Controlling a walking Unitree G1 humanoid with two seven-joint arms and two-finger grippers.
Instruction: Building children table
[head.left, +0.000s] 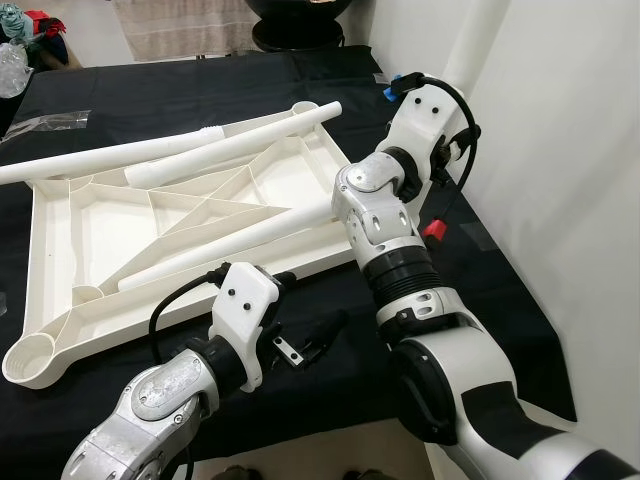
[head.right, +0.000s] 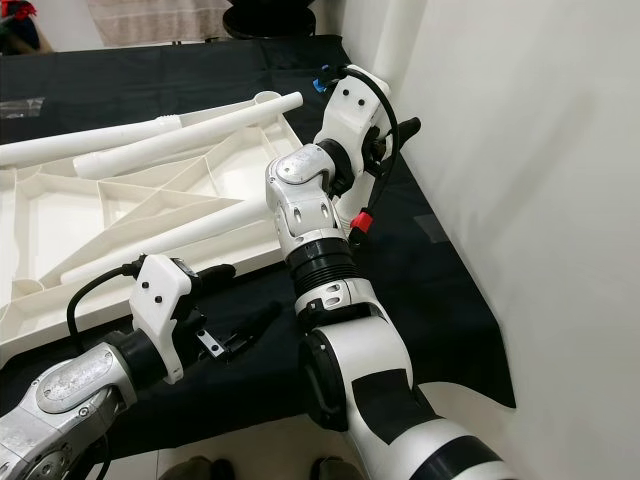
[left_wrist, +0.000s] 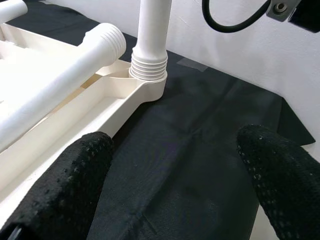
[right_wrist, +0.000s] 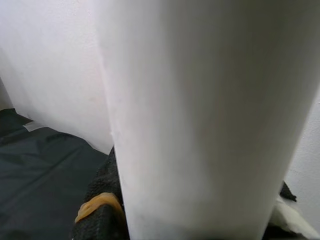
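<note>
An upside-down white tabletop lies on a black cloth. One white leg stands upright in the corner socket nearest the wall. My right gripper is shut on this leg, whose shaft runs close past the right wrist camera, with black pads at its sides. In the eye views my bent right arm hides that corner. My left gripper hovers open low over the cloth just in front of the tabletop's near edge, nothing between its fingers.
Three loose white legs lie across the tabletop's ribs. A white wall runs close along the right. The cloth's front edge drops off at the lower right. Clutter and a clear bag sit far left.
</note>
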